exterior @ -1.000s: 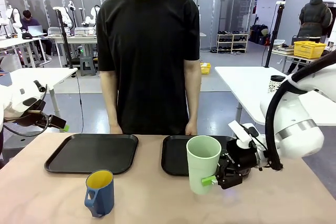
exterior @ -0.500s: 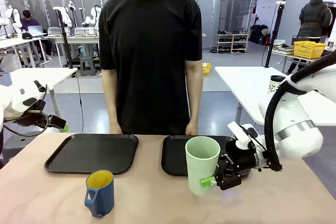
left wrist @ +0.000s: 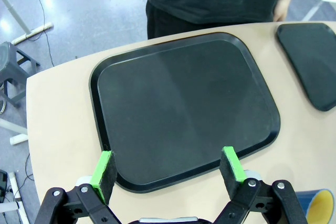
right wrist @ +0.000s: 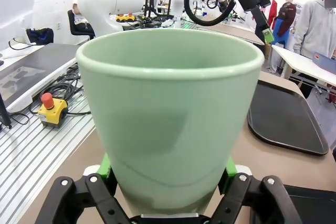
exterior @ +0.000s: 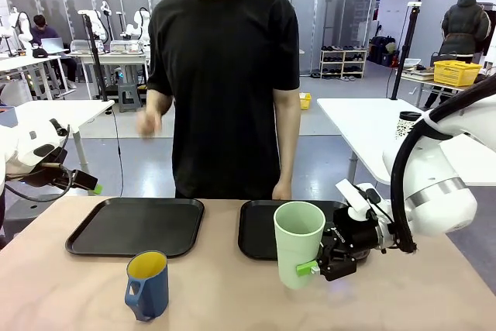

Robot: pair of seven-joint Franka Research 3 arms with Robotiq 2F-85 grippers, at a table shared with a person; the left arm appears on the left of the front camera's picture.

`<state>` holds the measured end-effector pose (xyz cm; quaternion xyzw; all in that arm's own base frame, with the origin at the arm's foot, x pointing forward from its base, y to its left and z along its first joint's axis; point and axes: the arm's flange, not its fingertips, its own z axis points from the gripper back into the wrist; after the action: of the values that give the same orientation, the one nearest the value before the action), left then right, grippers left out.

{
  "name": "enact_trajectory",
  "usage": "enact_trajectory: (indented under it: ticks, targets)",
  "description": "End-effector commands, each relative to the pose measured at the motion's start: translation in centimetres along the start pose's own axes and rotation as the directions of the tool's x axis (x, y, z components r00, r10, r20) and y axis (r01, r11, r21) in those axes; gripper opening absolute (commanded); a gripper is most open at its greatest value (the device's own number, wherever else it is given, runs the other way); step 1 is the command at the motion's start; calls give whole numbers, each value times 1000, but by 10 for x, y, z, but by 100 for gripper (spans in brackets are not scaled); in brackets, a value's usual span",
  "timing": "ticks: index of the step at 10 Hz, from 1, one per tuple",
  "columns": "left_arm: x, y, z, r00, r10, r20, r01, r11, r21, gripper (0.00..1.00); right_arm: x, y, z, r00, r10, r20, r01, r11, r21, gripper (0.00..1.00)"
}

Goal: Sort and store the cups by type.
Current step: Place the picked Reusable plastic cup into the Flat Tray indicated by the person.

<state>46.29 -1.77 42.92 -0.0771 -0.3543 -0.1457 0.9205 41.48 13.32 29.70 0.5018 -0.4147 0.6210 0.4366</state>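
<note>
You have two cups: green tumbler (exterior: pixel 299 242), clamped by right gripper (exterior: pixel 310 267); blue mug (exterior: pixel 147 284). Left gripper (left wrist: pixel 167 166) agape. Two trays (exterior: pixel 136 226), tan desk (exterior: pixel 232 300), lab.

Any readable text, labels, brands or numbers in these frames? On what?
No text can be read anywhere.
Small white print on the right gripper body: too small to read.
Green cup, blue mug, left tray, right tray: no print visible.

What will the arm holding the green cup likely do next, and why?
Probably carry the green cup a little forward and set it on the right tray. The right gripper is shut on the cup, and the tray lies just behind it.
</note>
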Motion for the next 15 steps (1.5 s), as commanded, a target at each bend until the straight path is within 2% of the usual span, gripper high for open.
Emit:
enact_trajectory:
  ticks: [1, 7, 8, 10, 12, 15]
  targets:
    - [0, -1, 2, 1000, -7, 2, 7, 1000, 3, 100, 0, -2, 1, 1000, 3, 4, -3, 1000, 13, 51]
    - [0, -1, 2, 1000, -7, 2, 7, 1000, 3, 100, 0, -2, 1, 1000, 3, 4, -3, 1000, 13, 51]
    - [0, -1, 2, 1000, -7, 2, 7, 1000, 3, 100, 0, 0, 0, 1000, 0, 0, 0, 1000, -1, 84]
    - [0, -1, 2, 1000, -7, 2, 7, 1000, 3, 100, 7, -29, -12, 998, -47, -47, 47, 999, -1, 84]
    - [0, -1, 2, 1000, -7, 2, 7, 1000, 3, 100, 15, -65, -31, 998, -56, -27, 57, 998, 16, 84]
    - [0, -1, 2, 1000, -7, 2, 7, 1000, 3, 100, 22, -152, -65, 996, -81, -34, 82, 996, 36, 84]
